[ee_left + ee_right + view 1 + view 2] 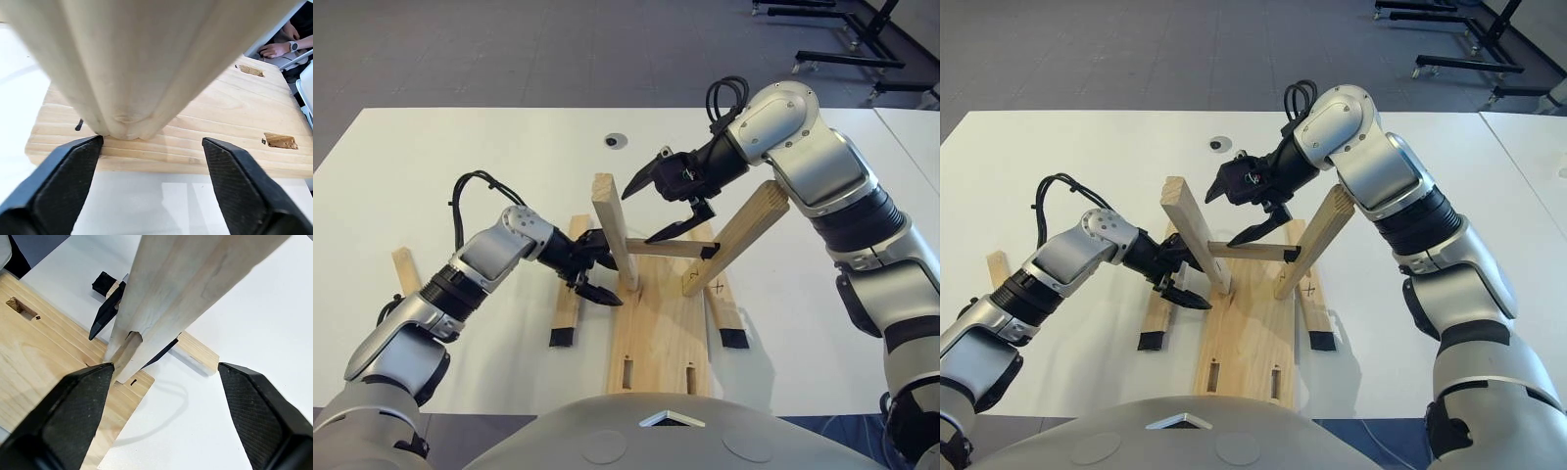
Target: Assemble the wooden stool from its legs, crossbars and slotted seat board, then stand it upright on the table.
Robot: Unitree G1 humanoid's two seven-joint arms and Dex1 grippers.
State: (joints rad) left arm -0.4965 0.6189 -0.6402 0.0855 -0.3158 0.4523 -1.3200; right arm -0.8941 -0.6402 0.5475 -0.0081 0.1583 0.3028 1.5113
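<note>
The pale slotted seat board (656,338) lies flat by the table's (460,166) near edge at mid-width, long axis running near to far. Two square legs rise from its far end, one leaning left (612,230) and one right (744,235), with a crossbar (674,247) joining them. The left gripper (605,269) gapes around the left leg's base. The right gripper (641,217) is spread wide near the left leg.

The seat board (656,338) is pale honey-coloured wood with fine straight grain lines, darker brown slots and a few small black pen marks. The legs (612,230) and crossbar (680,248) are the same light wood (two of the legs wear black end caps (560,339)). The table (431,166) is plain white, the floor (509,49) dull grey, and the left gripper (604,269) and right gripper (636,219) are black, their pads (54,191) finely cross-hatched.
</note>
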